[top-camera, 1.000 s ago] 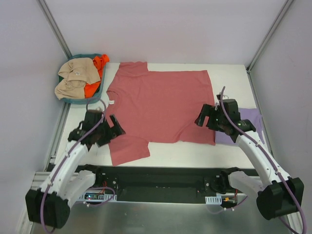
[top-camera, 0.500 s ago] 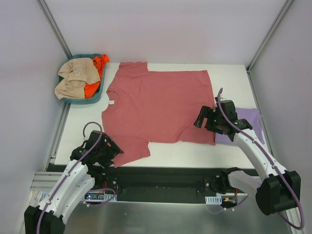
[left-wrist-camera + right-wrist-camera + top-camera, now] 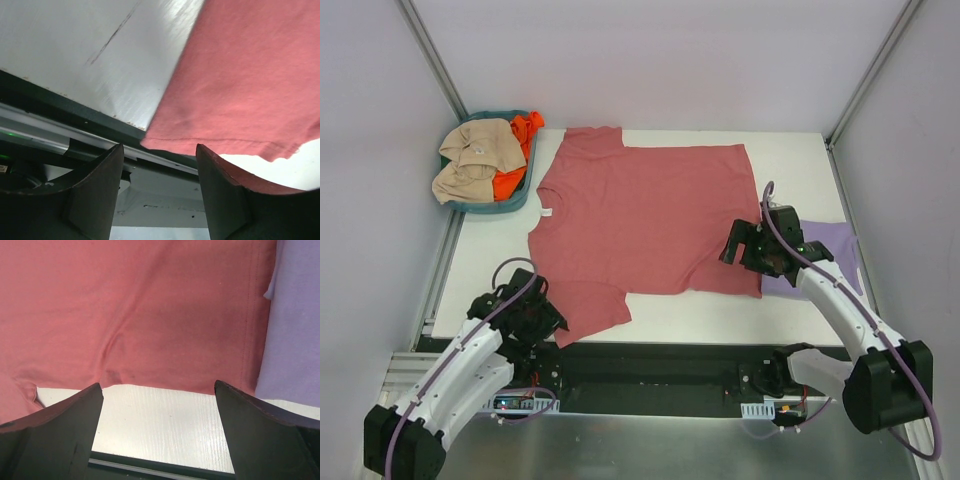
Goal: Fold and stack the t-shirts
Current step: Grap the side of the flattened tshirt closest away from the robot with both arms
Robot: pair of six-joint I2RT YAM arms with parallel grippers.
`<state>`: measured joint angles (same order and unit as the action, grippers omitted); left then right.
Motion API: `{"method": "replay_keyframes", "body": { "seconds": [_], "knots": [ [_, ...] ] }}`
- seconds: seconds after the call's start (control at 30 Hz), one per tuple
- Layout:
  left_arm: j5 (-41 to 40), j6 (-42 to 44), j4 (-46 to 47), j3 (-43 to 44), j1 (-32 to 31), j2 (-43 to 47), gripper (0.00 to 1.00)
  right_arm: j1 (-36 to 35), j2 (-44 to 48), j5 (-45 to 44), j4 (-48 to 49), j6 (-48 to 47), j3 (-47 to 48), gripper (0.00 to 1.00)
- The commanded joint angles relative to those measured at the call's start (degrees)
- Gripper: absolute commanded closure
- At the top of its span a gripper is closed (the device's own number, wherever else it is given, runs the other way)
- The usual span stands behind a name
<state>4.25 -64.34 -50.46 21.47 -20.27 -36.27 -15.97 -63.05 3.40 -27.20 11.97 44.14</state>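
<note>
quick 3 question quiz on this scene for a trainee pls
1. Which end effector hangs over the red t-shirt's near right corner?
2. The lavender t-shirt lies: A) spread on the red one's middle, B) against the red one's right edge, C) gripped by the left arm.
3. True or false: the left end effector is shut on a sleeve.

Key: 1, the right end effector. 2, B. 3, false: the left end effector is open and holds nothing.

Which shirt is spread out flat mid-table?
The brick-red t-shirt, laid open with both sleeves out; the lavender t-shirt is a smaller patch at far right, partly hidden.
</note>
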Motion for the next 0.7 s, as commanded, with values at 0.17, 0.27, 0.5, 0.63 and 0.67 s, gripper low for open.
{"method": "replay_keyframes", "body": {
  "seconds": [0.17,0.27,0.5,0.63,0.67],
  "knots": [
    [2.6,-4.6,5.2,-2.3,-2.9,-4.7,0.61,0.5,-2.8,0.1,0.0,-0.7,2.0,0.04],
    [2.6,-5.0,10.2,-4.2,-3.3,-6.3,0.63,0.6,-3.5,0.6,0.0,-0.7,2.1,0.04],
    [5.4,-2.2,13.5,-1.0,-3.4,-8.0,1.00,0.8,-2.3,0.1,-2.0,-0.4,1.7,0.04],
    [1.9,-1.3,13.5,1.0,-3.4,-5.4,1.00,0.8,-0.2,-3.0,-6.0,2.8,-0.2,0.04],
    [0.2,-1.1,13.6,1.7,-3.4,-5.0,1.00,0.8,0.5,-5.0,-6.5,4.0,-1.2,0.04]
  ]
}}
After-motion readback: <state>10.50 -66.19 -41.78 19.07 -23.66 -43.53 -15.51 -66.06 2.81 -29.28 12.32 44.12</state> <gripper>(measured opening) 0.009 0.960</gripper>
